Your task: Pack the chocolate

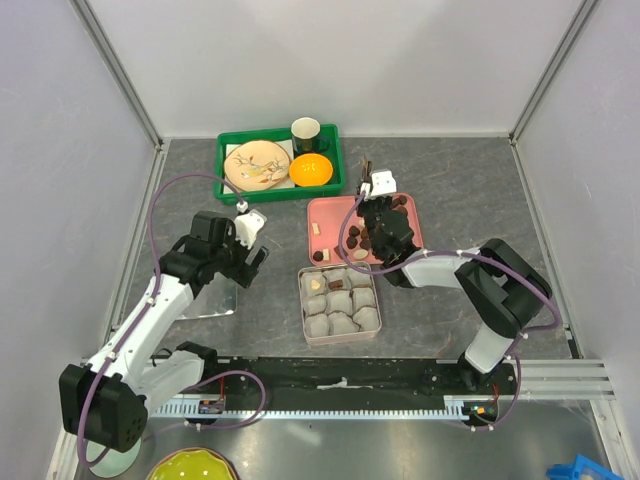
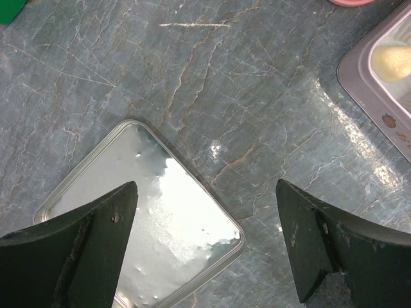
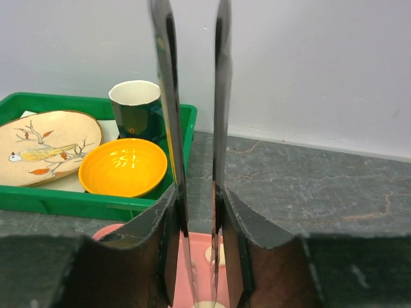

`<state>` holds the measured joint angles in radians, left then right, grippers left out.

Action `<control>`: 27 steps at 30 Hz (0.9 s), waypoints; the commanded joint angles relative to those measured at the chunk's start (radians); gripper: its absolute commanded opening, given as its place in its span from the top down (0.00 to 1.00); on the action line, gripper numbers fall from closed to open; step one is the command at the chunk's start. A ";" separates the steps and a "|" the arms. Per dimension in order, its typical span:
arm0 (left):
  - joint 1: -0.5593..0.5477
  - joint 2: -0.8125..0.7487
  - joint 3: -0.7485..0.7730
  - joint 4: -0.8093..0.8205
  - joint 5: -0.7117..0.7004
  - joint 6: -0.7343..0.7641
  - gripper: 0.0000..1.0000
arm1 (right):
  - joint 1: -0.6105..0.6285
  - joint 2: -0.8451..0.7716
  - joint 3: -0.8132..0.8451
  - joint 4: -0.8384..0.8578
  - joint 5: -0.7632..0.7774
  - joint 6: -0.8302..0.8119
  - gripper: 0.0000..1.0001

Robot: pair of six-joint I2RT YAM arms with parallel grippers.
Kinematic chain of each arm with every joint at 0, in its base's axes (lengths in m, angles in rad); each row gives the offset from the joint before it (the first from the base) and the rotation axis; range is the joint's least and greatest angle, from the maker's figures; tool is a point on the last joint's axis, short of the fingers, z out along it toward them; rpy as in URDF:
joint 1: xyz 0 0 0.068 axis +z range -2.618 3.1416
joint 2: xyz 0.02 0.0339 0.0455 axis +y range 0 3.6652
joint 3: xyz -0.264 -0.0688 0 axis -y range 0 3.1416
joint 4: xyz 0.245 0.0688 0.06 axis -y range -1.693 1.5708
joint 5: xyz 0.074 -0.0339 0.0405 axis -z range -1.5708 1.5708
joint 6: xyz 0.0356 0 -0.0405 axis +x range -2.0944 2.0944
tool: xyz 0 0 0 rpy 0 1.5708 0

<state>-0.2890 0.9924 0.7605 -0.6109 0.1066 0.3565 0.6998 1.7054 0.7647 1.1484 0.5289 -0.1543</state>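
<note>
The right fingers [image 3: 168, 96] stand drawn close, with only a thin slit between them. The wall shows through the slit, but their ends run out of the wrist view, so I cannot tell whether they pinch anything. They hang over the far part of a pink tray [image 1: 330, 215] and point toward the back wall. The left fingers [image 2: 96, 237] are spread wide and hold nothing. They hover above the counter [image 2: 212, 83], one over the corner of a shiny lid [image 2: 173, 212] that lies flat there. Most of the chocolate [image 1: 355, 237] sits on the pink tray, with dark pieces clustered beside the right arm and a few along the tray's near and far edges. Just in front of the tray is an open box [image 1: 379, 300] filled with grey paper cups [image 1: 345, 322]. Two cups in its far row hold a piece, one cream and one dark, while the rest look unfilled. The box lies between the two arms, with the lid well to its left. At the back of the counter a green tray [image 3: 96, 204] carries a bird-painted plate [image 3: 45, 144], an orange bowl [image 3: 122, 167] and a dark cup [image 3: 136, 106].
</note>
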 commanded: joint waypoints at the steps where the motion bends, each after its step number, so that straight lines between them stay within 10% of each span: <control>1: 0.004 0.002 -0.012 0.019 -0.004 0.036 0.05 | -0.010 0.014 0.041 0.070 0.003 0.038 0.59; 6: 0.004 0.003 -0.016 0.023 -0.005 0.039 0.05 | -0.011 0.019 0.031 0.070 0.017 0.039 0.45; 27: 0.004 0.002 -0.029 0.031 -0.019 0.047 0.05 | -0.043 0.071 0.007 0.068 -0.004 0.102 0.46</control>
<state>-0.2890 0.9958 0.7345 -0.6098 0.1047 0.3618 0.6617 1.7611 0.7704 1.1587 0.5320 -0.0818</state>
